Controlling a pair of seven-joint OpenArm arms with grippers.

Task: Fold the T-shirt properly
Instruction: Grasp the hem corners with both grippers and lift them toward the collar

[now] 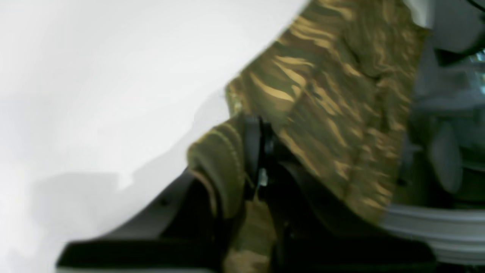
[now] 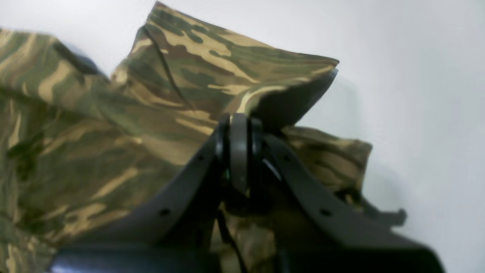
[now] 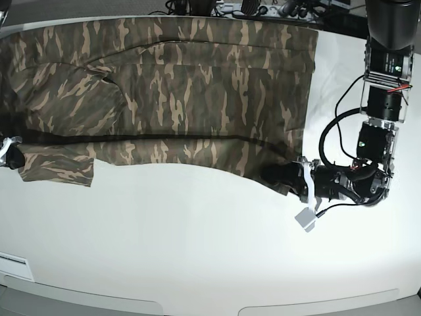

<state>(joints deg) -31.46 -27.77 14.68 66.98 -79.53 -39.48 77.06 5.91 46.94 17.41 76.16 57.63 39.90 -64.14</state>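
Observation:
The camouflage T-shirt (image 3: 171, 99) lies spread across the far half of the white table (image 3: 197, 243), with a long fold line running along its near side. My left gripper (image 3: 279, 176) is shut on the shirt's near right corner, raised above the table. In the left wrist view the gripper (image 1: 254, 151) pinches a stitched hem of the cloth (image 1: 333, 106). My right gripper (image 3: 12, 157) is at the far left edge, shut on the shirt's near left flap. In the right wrist view the gripper (image 2: 239, 129) clamps a raised fold of the cloth (image 2: 94, 144).
The left arm (image 3: 385, 99) stands at the right side with looping cables (image 3: 332, 141) and a small camera on a white bracket (image 3: 306, 217) beside the wrist. Cables and gear (image 3: 250, 8) lie beyond the far edge. A white label (image 3: 13, 266) sits at the front left.

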